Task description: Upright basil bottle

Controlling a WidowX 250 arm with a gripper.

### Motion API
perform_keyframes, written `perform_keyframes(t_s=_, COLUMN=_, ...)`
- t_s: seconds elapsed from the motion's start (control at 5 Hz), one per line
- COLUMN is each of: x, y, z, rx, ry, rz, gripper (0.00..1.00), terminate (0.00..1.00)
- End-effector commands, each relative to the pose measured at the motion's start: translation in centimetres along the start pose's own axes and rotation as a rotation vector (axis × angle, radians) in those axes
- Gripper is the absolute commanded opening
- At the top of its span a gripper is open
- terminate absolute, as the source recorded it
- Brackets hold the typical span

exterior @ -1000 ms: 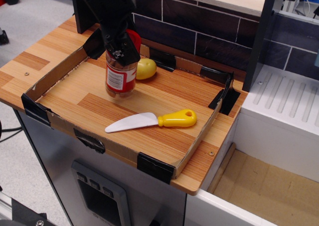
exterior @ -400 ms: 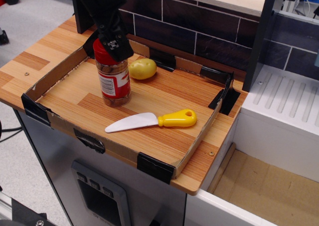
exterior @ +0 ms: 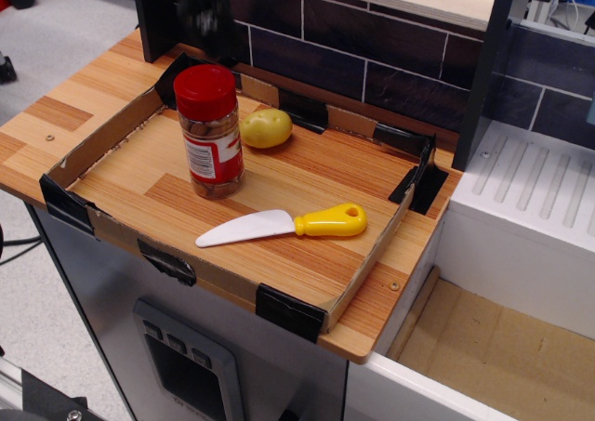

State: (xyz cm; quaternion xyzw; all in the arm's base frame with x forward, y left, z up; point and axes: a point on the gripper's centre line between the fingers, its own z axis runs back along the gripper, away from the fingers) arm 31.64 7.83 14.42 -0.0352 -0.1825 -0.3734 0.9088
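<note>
Bottle (exterior: 210,131) is seen standing upright on the wooden floor of the tray (exterior: 279,296), in its left half, red cap on top, red-and-white label facing the camera, brownish contents showing at the base. Nothing is touching it. The gripper (exterior: 206,14) is seen only as a dark blurred shape at the top edge, above and behind the bottle and clear of it; how far it is opened cannot be told, and nothing can be seen held in it. A yellow round fruit (exterior: 266,128) is noted just beside the bottle, to its right and nearer the back wall, apart from it. A knife (exterior: 284,224) with white blade and yellow handle is lying flat nearer the front edge, blade pointed left, well apart from the bottle. The tray's cardboard walls are taped black at the corners. Dark tiles (exterior: 372,40) are seen behind.
</note>
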Motion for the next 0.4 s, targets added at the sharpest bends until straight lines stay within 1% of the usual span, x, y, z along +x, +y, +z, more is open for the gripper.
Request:
perform_keyframes(t_s=0.0, x=1.02, y=-0.95, z=3.33, rx=0.028, ry=-0.024, rz=0.001, gripper=1.00, terminate=0.00)
perform_keyframes(t_s=0.2, x=1.02, y=-0.95, z=3.33, rx=0.028, ry=-0.024, rz=0.001, gripper=1.00, terminate=1.00)
